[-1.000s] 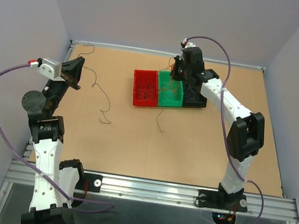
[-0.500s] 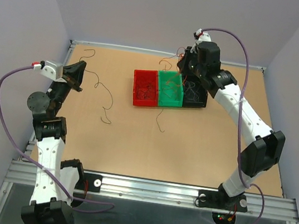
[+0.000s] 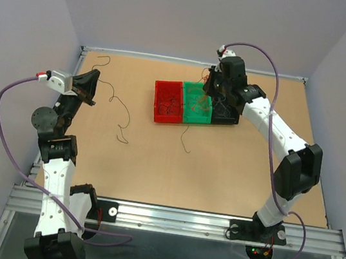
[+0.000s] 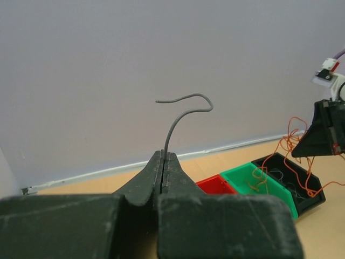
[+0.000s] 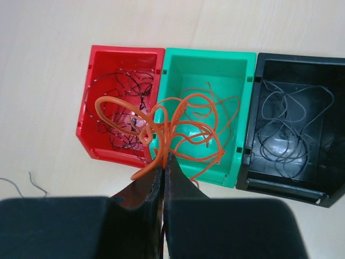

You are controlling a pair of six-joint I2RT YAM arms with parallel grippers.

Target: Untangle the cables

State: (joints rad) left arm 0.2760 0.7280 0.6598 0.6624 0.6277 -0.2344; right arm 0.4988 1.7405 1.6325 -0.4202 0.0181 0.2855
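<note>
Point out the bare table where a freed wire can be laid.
Widest bare table: between the red bin, green bin, black bin and the front rail, right of the stray wire. Crowded: inside the bins, and the loose wires between red bin and left gripper.

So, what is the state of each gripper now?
Left gripper: shut on a grey wire.
Right gripper: shut on the orange wires.
</note>
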